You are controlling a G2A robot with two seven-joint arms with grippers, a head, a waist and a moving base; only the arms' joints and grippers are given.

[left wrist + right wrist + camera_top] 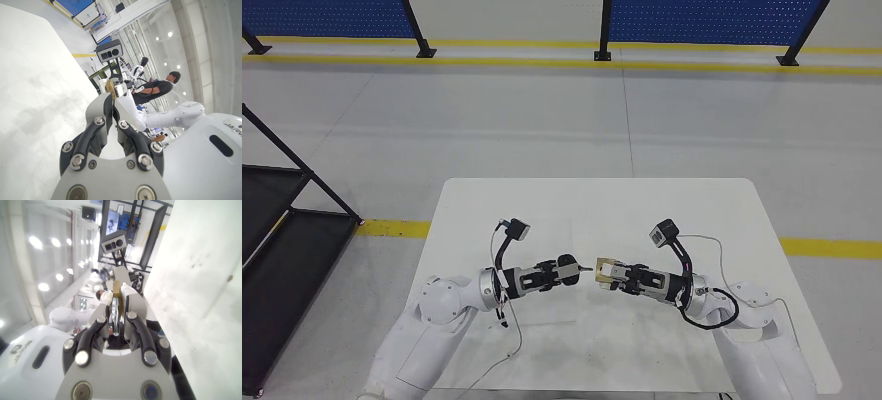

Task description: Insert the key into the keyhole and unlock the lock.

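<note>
Both arms hang over the middle of the white table [542, 205], facing each other. My right gripper [618, 271] [115, 291] is shut on a brass padlock [604, 268] [117, 289], whose shiny shackle [115, 317] lies back between the fingers. My left gripper [572, 268] [111, 99] is shut on the key [586, 268], which is mostly hidden by the black pads [107, 108]. In the top view the key's tip points at the padlock, a small gap away. From the left wrist the padlock [110, 86] sits just beyond the fingertips.
A black rack [282, 230] stands on the floor left of the table. Blue barriers [692, 20] and yellow floor lines [542, 62] lie beyond the far edge. Bare tabletop surrounds both arms.
</note>
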